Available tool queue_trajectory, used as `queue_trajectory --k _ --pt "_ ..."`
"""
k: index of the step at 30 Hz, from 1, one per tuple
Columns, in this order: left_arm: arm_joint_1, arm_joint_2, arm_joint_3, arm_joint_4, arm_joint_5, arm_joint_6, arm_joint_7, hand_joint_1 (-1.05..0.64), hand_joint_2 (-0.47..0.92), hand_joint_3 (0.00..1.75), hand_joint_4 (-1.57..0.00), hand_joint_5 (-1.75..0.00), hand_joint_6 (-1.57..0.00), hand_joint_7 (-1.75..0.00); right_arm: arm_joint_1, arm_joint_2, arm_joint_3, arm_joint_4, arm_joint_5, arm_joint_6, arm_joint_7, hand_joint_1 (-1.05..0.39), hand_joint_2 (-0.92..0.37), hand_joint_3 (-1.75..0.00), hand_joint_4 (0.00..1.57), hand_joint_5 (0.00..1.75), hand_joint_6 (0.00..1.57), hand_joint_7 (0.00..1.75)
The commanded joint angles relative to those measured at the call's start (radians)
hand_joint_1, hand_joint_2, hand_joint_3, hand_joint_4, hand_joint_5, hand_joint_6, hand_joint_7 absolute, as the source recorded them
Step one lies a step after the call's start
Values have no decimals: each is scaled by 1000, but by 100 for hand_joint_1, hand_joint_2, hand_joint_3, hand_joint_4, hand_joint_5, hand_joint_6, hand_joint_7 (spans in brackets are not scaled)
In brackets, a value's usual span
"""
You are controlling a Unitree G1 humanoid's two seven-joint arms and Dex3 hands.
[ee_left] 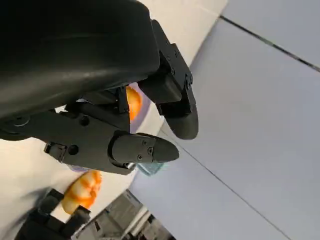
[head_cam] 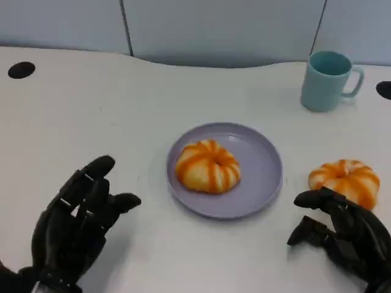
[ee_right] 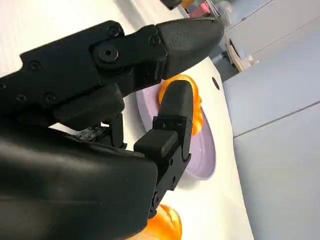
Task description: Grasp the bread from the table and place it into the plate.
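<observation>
The left hand (head_cam: 76, 223) lies left of the plate (head_cam: 263, 160), fingers spread, holding nothing. The right hand (head_cam: 342, 235) sits right of the plate, fingers loosely curled just beside a bread (head_cam: 344, 180) on the white table (head_cam: 91, 116); contact is unclear. Another bread (head_cam: 208, 165) rests on the plate. A teal mug (head_cam: 327, 80) stands beyond the plate, near grey wall panels (head_cam: 220, 30).

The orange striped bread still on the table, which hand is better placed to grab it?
Probably the right hand: it sits open beside the orange striped bread, while the left hand is across the lilac plate.
</observation>
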Motion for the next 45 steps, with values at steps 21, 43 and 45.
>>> queue_trajectory --k 21,43,45 --pt "-1 -35 -16 163 149 -205 8 -25 75 59 -71 -165 -71 -128 -2 -40 -45 68 3 -37 49 -47 -92 -16 64 142 64 98" --pt "-46 -9 -17 230 170 -265 -22 -24 61 82 -73 -165 -76 -120 -53 -39 -43 167 -16 -96 47 -46 -92 -16 64 144 64 100" --pt "-47 -9 -15 233 169 -270 -27 -25 61 81 -73 -165 -75 -122 -52 -40 -40 163 -17 -92 44 -45 -92 -16 64 144 64 100"
